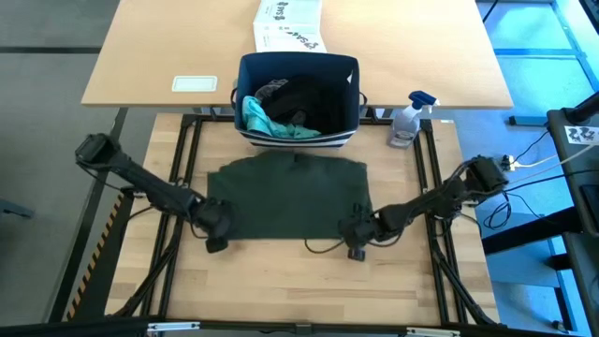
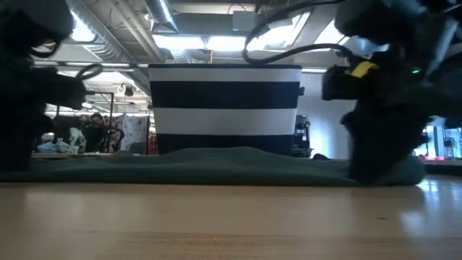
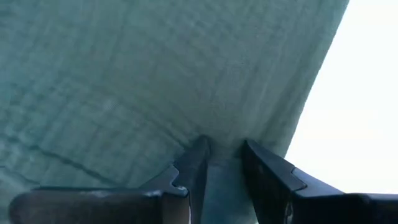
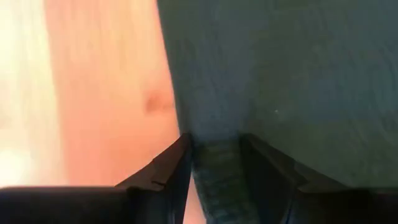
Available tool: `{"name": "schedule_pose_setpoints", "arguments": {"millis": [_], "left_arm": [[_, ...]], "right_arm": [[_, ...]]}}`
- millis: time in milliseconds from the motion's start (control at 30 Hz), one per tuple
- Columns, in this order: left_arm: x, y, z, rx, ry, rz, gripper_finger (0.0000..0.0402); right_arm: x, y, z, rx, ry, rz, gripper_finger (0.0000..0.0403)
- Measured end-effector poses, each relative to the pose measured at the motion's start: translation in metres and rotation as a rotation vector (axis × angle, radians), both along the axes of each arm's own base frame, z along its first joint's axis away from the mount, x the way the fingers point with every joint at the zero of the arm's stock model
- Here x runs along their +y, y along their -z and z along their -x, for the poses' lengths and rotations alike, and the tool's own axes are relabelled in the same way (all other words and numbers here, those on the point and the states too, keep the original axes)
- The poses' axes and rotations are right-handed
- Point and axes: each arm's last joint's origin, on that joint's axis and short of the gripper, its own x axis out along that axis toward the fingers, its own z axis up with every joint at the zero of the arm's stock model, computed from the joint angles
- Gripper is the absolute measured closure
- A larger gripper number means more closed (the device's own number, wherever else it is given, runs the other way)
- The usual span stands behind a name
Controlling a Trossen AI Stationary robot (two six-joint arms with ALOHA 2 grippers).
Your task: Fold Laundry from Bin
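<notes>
1. Olive-green garment [image 1: 285, 198] lies spread flat on the wooden table [image 1: 281, 281], both claws down at its near edge.
2. Left gripper [image 1: 214, 232] sits at the near-left corner; in its wrist view the fingers [image 3: 194, 167] stand apart over the green cloth.
3. Right gripper [image 1: 356, 236] sits at the near-right corner; its fingers [image 4: 177, 163] stand slightly apart with the cloth edge bunched between them, grip cannot tell for sure.
4. Beyond both claws, just past the garment's far edge: navy striped bin [image 1: 348, 131], holding a teal piece [image 1: 264, 122] and dark clothes [image 1: 304, 101].
5. Right of the bin: spray bottle [image 1: 408, 120]. Behind the bin: white printed box [image 1: 287, 25].
</notes>
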Motion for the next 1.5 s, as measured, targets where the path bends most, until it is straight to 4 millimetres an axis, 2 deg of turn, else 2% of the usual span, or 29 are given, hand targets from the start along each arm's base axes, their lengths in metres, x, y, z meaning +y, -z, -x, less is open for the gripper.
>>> {"name": "schedule_pose_setpoints", "arguments": {"millis": [300,400,467,533,633,767,967,1100,1267,1400,1500], "left_arm": [[-0.035,-0.008,0.0,-0.145,0.068,0.118,0.0301],[-0.047,-0.024,-0.007,-0.201,0.105,0.143,0.0301],[-0.055,-0.041,-0.013,-0.259,0.148,0.136,0.0301],[-0.059,-0.058,-0.02,-0.324,0.189,0.094,0.0301],[-0.062,-0.078,-0.028,-0.429,0.245,0.003,0.0301],[-0.06,-0.09,-0.035,-0.528,0.293,-0.176,0.0301],[-0.042,-0.084,-0.045,-0.475,0.295,-0.293,0.0277],[-0.026,-0.073,-0.055,-0.374,0.285,-0.321,0.0239],[-0.012,-0.051,-0.069,-0.229,0.295,-0.278,0.0192],[0.0,-0.034,-0.071,-0.074,0.287,-0.296,0.0174],[0.006,-0.024,-0.07,0.022,0.271,-0.304,0.0172]], "right_arm": [[0.037,-0.007,0.021,0.079,-0.019,-0.132,0.0255],[0.046,-0.022,0.02,0.069,-0.037,-0.169,0.0255],[0.05,-0.041,0.014,0.008,-0.043,-0.195,0.0255],[0.052,-0.058,0.008,-0.065,-0.045,-0.196,0.0255],[0.052,-0.072,0.002,-0.143,-0.048,-0.156,0.0255],[0.055,-0.085,-0.005,-0.225,-0.076,-0.099,0.0255],[0.043,-0.085,-0.01,-0.235,-0.027,-0.033,0.0244],[0.029,-0.081,-0.011,-0.16,0.007,-0.003,0.0199],[0.005,-0.073,-0.005,0.017,0.035,0.071,0.0139],[-0.011,-0.07,-0.003,0.089,0.011,0.158,0.0114],[-0.023,-0.062,-0.003,0.122,-0.028,0.169,0.0109]]}}
